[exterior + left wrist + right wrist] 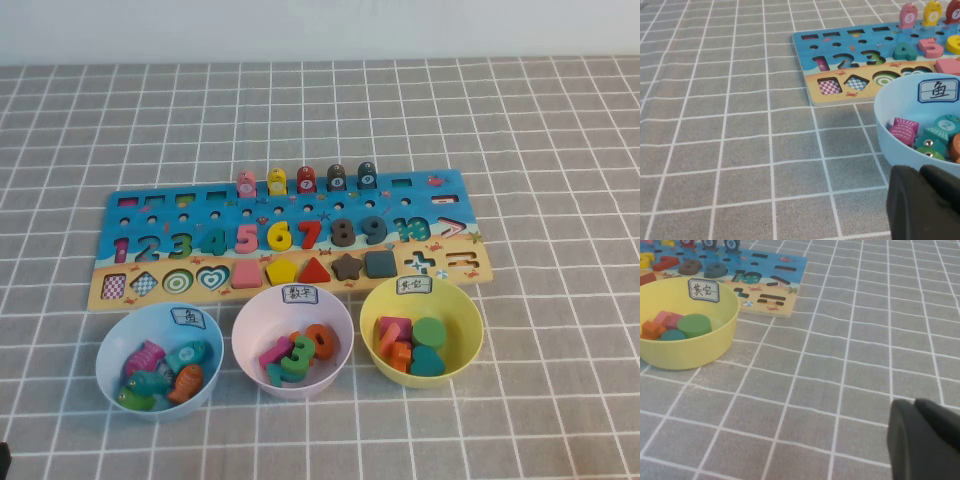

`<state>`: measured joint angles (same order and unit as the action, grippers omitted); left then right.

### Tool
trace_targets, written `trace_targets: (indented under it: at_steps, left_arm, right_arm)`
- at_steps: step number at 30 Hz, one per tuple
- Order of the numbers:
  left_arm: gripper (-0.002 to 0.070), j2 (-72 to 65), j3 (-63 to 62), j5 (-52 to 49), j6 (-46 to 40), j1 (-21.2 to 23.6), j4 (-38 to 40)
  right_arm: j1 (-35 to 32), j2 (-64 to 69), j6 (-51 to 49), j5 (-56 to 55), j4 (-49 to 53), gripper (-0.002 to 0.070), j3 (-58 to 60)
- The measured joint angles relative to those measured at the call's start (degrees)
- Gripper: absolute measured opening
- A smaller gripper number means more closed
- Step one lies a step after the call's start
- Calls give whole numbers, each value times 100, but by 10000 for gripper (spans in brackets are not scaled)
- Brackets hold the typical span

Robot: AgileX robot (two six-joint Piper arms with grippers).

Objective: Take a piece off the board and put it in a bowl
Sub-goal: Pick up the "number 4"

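The board [420,192] lies across the middle of the table, with the coloured numerals in a row. The teal-blue "4" piece [214,240] sits in its slot between the green "3" and the pink "5"; it also shows in the left wrist view [904,50]. The pale pink bowl [243,335] stands in front of the board, between the other two bowls, and holds several numerals. My left gripper [920,171] is shut and empty, low over the cloth beside the blue bowl. My right gripper [915,405] is shut and empty, to the right of the yellow bowl. Neither shows in the high view.
A light blue bowl [108,352] with fish pieces stands left of the pink bowl and shows close in the left wrist view [890,102]. A yellow bowl [472,322] with shape pieces stands to the right [725,315]. Five fish pegs [305,180] stand on the board's far edge. Grey checked cloth covers the table.
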<state>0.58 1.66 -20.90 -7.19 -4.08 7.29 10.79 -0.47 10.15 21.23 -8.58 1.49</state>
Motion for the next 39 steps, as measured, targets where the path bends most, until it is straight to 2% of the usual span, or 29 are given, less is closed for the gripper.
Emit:
trace_targets:
  at_steps: [17,24,28,35,39]
  left_arm:
    - [2,0,0,20,0,0,10]
    - [2,0,0,154,0,0,335]
    - [2,0,0,348,10,0,1077]
    - [2,0,0,991,10,0,2912]
    - [2,0,0,1124,19,0,3403]
  right_arm:
    - [0,0,0,0,0,-17,0]
    - [0,0,0,0,0,-17,0]
    - [0,0,0,0,0,-17,0]
    - [0,0,0,0,0,-17,0]
    - [0,0,0,0,0,-17,0]
